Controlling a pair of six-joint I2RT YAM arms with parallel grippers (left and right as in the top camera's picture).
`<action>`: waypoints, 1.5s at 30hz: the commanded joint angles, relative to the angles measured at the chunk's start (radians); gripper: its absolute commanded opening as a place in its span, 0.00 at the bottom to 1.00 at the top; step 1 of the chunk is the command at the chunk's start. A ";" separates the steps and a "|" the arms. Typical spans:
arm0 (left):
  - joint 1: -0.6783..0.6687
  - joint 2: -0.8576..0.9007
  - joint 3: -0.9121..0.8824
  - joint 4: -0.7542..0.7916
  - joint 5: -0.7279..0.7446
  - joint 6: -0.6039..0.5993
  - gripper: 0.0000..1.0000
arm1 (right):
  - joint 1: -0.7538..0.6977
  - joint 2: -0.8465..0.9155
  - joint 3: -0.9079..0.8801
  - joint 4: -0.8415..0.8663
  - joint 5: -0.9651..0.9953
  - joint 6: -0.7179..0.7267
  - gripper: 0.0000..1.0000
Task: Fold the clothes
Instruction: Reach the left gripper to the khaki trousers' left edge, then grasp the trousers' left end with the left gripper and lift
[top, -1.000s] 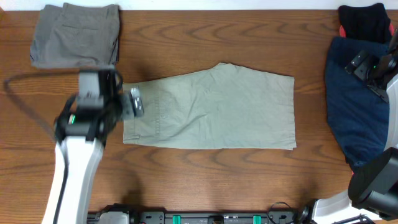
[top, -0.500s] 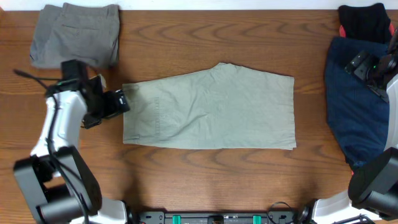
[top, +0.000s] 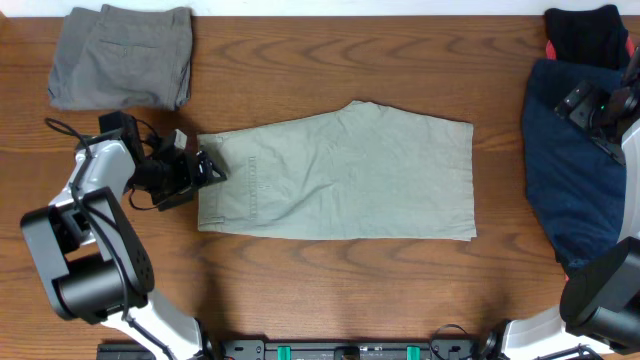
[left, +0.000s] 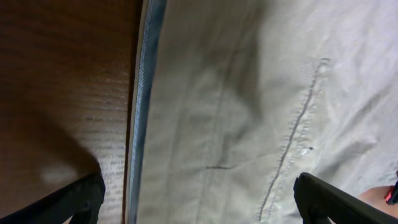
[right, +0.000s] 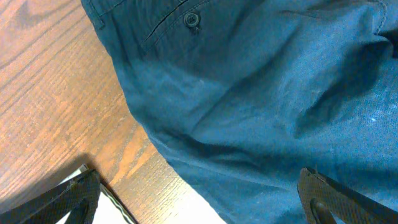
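Observation:
Pale khaki shorts (top: 340, 175) lie flat and folded lengthwise in the middle of the table, waistband at the left. My left gripper (top: 208, 166) is open at the middle of the waistband's left edge, low over the cloth. In the left wrist view the khaki cloth (left: 249, 106) with its stitched seam fills the space between the spread fingers (left: 199, 202). My right gripper (top: 590, 105) is open above the navy-blue garment (top: 575, 170) at the right edge. That garment also shows in the right wrist view (right: 261, 93), between the wide-apart fingers (right: 199, 199).
Folded grey shorts (top: 125, 55) lie at the back left corner. A black garment (top: 585, 35) over something red lies at the back right, above the navy one. The brown wooden table (top: 330, 290) shows in front of the khaki shorts.
My left arm has swung down, and its gripper has come to the middle of the left edge of the khaki shorts' waistband. The right arm and the clothes have not moved.

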 joint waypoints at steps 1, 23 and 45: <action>0.000 0.046 0.001 -0.001 0.024 0.034 0.98 | 0.006 0.009 0.012 -0.001 0.014 -0.012 0.99; -0.120 0.130 -0.057 0.045 -0.009 0.039 0.56 | 0.006 0.009 0.012 -0.001 0.014 -0.012 0.99; -0.091 0.041 0.190 -0.281 -0.474 -0.241 0.06 | 0.006 0.009 0.012 -0.001 0.013 -0.012 0.99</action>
